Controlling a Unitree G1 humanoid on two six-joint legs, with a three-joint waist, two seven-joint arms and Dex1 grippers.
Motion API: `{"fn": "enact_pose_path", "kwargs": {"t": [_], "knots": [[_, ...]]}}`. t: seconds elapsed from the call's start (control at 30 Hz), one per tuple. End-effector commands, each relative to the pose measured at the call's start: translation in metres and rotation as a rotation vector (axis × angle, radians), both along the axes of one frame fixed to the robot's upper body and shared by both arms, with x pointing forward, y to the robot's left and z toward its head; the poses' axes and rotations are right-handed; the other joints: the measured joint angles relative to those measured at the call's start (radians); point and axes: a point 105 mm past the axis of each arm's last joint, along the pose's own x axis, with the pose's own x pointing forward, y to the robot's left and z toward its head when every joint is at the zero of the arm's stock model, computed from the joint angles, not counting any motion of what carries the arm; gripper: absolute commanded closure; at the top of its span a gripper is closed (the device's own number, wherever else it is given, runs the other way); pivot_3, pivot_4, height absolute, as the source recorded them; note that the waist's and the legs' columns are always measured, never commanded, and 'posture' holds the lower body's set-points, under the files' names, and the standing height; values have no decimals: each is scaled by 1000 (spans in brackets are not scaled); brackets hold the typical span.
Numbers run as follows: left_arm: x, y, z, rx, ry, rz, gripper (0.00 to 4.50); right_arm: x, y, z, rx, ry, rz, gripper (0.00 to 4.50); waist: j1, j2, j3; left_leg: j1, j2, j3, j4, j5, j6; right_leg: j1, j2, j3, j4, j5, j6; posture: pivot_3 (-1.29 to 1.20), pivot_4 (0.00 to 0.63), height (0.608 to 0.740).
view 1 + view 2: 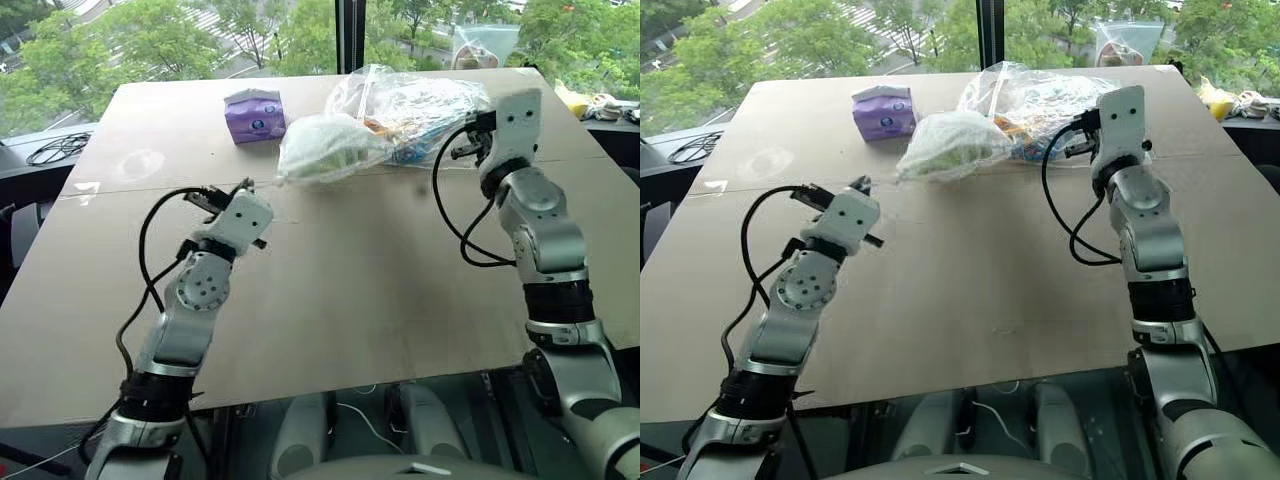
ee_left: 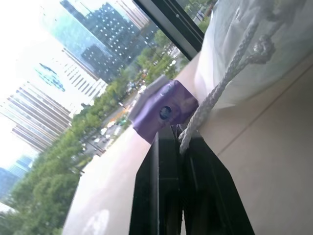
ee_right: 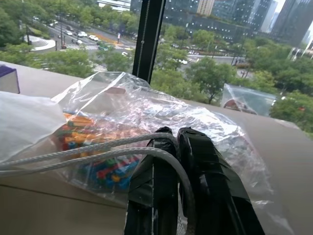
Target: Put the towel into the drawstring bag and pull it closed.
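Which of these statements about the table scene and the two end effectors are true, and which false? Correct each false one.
1. The drawstring bag lies between the purple tissue pack and the clear plastic bag. True.
2. The left end effector is open. False: it is shut on a white cord.
3. The towel lies loose on the table. False: green shows through the drawstring bag.
4. The right end effector is shut on a cord. True.
5. The tissue pack is orange. False: purple.
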Motion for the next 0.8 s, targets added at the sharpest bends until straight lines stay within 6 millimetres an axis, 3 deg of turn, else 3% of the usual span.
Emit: {"fn": "enact_pose_path", "kwargs": {"t": [0.03, 0.2, 0.33, 0.43, 0.63, 0.8], "knots": [[-4, 16, 48, 40, -213, 97, 4458, -2, -13, 34, 20, -144, -74, 4500, 0, 0, 0, 0, 0, 0, 0, 0, 0, 0, 0, 0, 0, 0, 0, 0, 150, 740], [-2, 36, 65, -8, -268, 188, 4458, 3, -35, 27, -100, -154, -208, 4500, 0, 0, 0, 0, 0, 0, -1, 0, 0, 0, 0, -1, 0, 0, 0, 0, 150, 740], [2, 53, 48, -141, -211, 253, 4458, 4, -44, 16, -188, -147, -280, 4500, -3, 0, 0, 0, 0, 2, -1, 0, 0, 0, 0, -1, 0, 0, 0, 0, 150, 740], [0, 72, 33, -313, -186, 333, 4458, 5, -61, 4, -84, -98, -351, 4500, -6, 0, 0, 1, 0, 2, -1, 0, 0, 0, 0, 0, 0, 0, 1, 0, 150, 740], [-9, 99, 19, -441, -184, 444, 4458, 3, -106, -18, 175, 0, -527, 4500, -3, 0, 0, 1, 2, 1, 0, 0, 0, 0, 1, 0, 2, 1, 1, 0, 150, 740], [-19, 130, -2, -659, -168, 573, 4458, 2, -126, -43, 470, 114, -607, 4500, -4, -1, 0, 1, 1, 2, 1, 0, 0, 1, 1, 0, 2, 2, 2, 0, 150, 740]]}}
